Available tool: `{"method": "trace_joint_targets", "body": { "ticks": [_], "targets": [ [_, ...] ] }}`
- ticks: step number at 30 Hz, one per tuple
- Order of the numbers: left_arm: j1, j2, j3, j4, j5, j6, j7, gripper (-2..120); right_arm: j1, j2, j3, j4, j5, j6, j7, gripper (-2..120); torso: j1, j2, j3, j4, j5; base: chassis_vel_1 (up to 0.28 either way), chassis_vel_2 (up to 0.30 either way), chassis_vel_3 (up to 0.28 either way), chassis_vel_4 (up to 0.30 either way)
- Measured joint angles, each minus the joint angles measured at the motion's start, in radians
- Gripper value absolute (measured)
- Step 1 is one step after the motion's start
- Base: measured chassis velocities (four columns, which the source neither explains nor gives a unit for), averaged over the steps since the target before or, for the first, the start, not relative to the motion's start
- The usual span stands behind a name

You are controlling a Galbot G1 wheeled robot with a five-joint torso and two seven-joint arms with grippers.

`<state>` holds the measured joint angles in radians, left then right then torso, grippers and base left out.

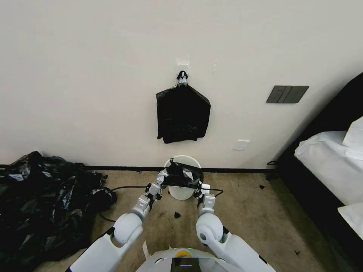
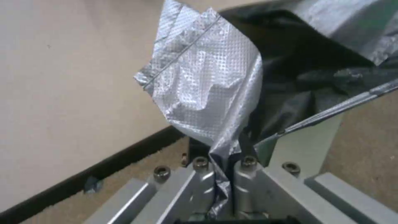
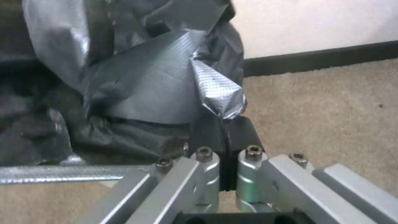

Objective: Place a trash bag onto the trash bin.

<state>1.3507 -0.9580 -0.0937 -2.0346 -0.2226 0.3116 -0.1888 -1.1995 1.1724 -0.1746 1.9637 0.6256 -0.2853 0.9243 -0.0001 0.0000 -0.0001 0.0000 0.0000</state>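
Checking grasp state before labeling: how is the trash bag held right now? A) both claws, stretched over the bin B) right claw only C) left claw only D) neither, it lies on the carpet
A: the left claw and right claw each pinch an edge of the trash bag, spread over the trash bin.

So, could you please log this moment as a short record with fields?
bag: black, held stretched over the bin's mouth
bin: cream-white, on the carpet by the wall
left gripper: shut on the bag's edge
right gripper: shut on the opposite edge
wall: black bundle on a hook
floor, robot's left: heap of black bags
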Motion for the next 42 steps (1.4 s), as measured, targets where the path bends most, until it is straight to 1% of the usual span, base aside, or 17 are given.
{"method": "trace_joint_targets", "body": {
  "ticks": [5, 10, 15, 17, 22, 27, 33, 34, 35, 36, 37, 38, 40, 42],
  "targets": [
    [0.002, -0.008, 0.006, 0.011, 0.033, 0.011, -0.011, 0, 0.001, -0.002, -0.021, -0.017, -0.032, -0.036, -0.023, 0, 0.000, 0.000, 0.000, 0.0000, 0.0000, 0.000, 0.000, 0.000, 0.000],
    [-0.011, -0.038, 0.015, 0.060, 0.049, 0.013, -0.032, 0, 0.020, 0.021, -0.029, -0.087, -0.107, -0.050, -0.046, 0, 0.000, 0.000, 0.000, 0.0000, -0.0001, 0.000, 0.000, 0.000, 0.000],
    [-0.027, -0.062, 0.015, 0.097, 0.051, 0.005, -0.039, 0, 0.035, 0.044, -0.027, -0.149, -0.177, -0.035, -0.064, 0, 0.000, 0.000, 0.000, 0.0000, -0.0001, 0.000, 0.000, 0.000, 0.000],
    [-0.035, -0.068, 0.012, 0.119, 0.056, -0.009, -0.040, 0, 0.040, 0.055, -0.024, -0.178, -0.214, -0.021, -0.073, 0, 0.000, 0.000, 0.000, 0.0000, 0.0000, 0.000, 0.000, 0.000, 0.000],
    [-0.043, -0.076, 0.007, 0.147, 0.061, -0.029, -0.043, 0, 0.045, 0.062, -0.008, -0.221, -0.274, -0.001, -0.093, 0, 0.000, 0.000, 0.000, -0.0001, -0.0001, 0.000, 0.000, 0.000, 0.000],
    [-0.049, -0.080, 0.008, 0.164, 0.061, -0.032, -0.043, 0, 0.053, 0.059, 0.000, -0.248, -0.299, 0.004, -0.105, 0, 0.000, 0.000, 0.000, 0.0000, 0.0000, 0.000, 0.000, 0.000, 0.000],
    [-0.049, -0.074, 0.015, 0.167, 0.064, -0.027, -0.042, 0, 0.054, 0.054, -0.011, -0.245, -0.296, -0.005, -0.106, 0, 0.000, 0.000, 0.000, 0.0000, 0.0001, 0.000, 0.000, 0.000, 0.000],
    [-0.049, -0.074, 0.016, 0.168, 0.066, -0.026, -0.042, 0, 0.054, 0.052, -0.015, -0.241, -0.293, -0.011, -0.106, 0, 0.000, 0.000, 0.000, 0.0000, 0.0000, 0.000, 0.000, 0.000, 0.000],
    [-0.049, -0.074, 0.017, 0.170, 0.068, -0.024, -0.042, 0, 0.054, 0.050, -0.021, -0.237, -0.286, -0.019, -0.106, 4, 0.000, 0.000, 0.000, 0.0000, -0.0001, 0.000, 0.000, 0.000, 0.000],
    [-0.050, -0.073, 0.019, 0.175, 0.073, -0.023, -0.042, 0, 0.053, 0.045, -0.033, -0.232, -0.268, -0.035, -0.106, 12, 0.000, 0.000, 0.000, 0.0000, 0.0000, 0.000, 0.000, 0.000, 0.000],
    [-0.050, -0.073, 0.021, 0.179, 0.078, -0.023, -0.043, 0, 0.053, 0.042, -0.043, -0.231, -0.256, -0.044, -0.106, 15, 0.000, 0.000, 0.000, 0.0000, -0.0001, 0.000, 0.000, 0.000, 0.000],
    [-0.050, -0.073, 0.021, 0.179, 0.078, -0.023, -0.043, 0, 0.053, 0.042, -0.043, -0.231, -0.256, -0.044, -0.106, 15, 0.000, 0.000, 0.000, 0.0000, -0.0001, 0.000, 0.000, 0.000, 0.000],
    [-0.048, -0.074, 0.024, 0.183, 0.085, -0.024, -0.045, 0, 0.055, 0.040, -0.061, -0.239, -0.246, -0.053, -0.106, 20, 0.000, 0.000, 0.000, 0.0000, 0.0000, 0.000, 0.000, 0.000, 0.000],
    [-0.048, -0.075, 0.024, 0.183, 0.086, -0.024, -0.045, 0, 0.056, 0.041, -0.063, -0.243, -0.246, -0.053, -0.106, 21, 0.000, 0.000, 0.000, 0.0000, -0.0001, 0.000, 0.000, 0.000, 0.000]
  ]
}}
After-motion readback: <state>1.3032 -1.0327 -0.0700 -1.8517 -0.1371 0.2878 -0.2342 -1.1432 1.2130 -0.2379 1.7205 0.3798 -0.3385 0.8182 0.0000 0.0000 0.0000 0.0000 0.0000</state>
